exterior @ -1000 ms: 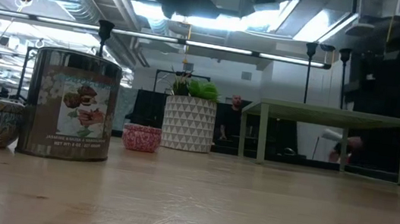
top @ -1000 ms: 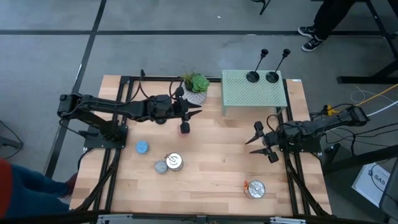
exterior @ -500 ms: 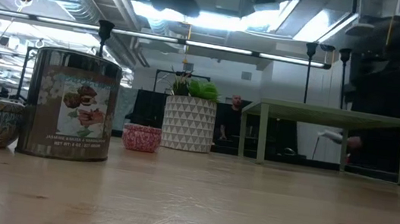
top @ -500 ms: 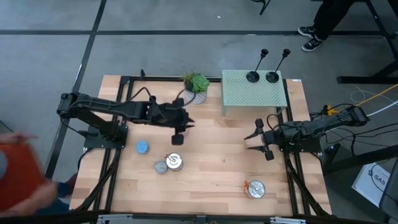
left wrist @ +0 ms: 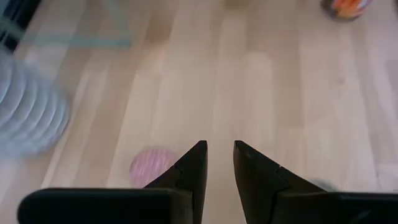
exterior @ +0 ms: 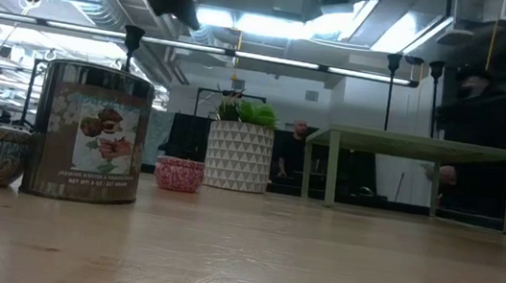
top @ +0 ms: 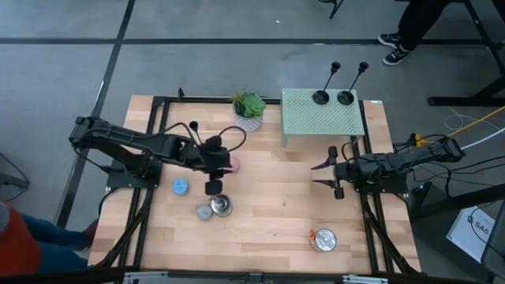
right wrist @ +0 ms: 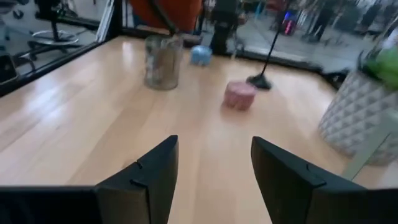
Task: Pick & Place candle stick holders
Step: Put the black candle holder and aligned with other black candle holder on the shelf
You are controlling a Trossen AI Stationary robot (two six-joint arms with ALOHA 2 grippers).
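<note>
Two black candle stick holders [top: 319,97] [top: 345,98] stand on their round bases on the green perforated shelf [top: 322,122] at the far right. Another holder [right wrist: 260,79] stands on the table beyond the pink candle; in the low view only its knob [exterior: 133,36] rises behind a printed tin. My left gripper [top: 215,186] hangs above the table between the pink candle [top: 233,163] and the silver tin [top: 222,207]. It is tipped downward, with a narrow gap between its fingers [left wrist: 219,147] and nothing in it. My right gripper [top: 325,175] waits at the right edge, partly open [right wrist: 214,149].
A potted plant [top: 248,114] stands at the far edge beside the shelf. A blue candle [top: 180,186] and a grey candle [top: 203,211] lie left of the silver tin. A tin with an orange tag [top: 323,239] sits near the front right. A person [top: 16,241] is at the lower left.
My left gripper has drawn back from beside the plant, going toward the table's near and left edges past the pink candle, and has tipped from nearly level to pointing steeply downward. The holders and candles have stayed where they were.
</note>
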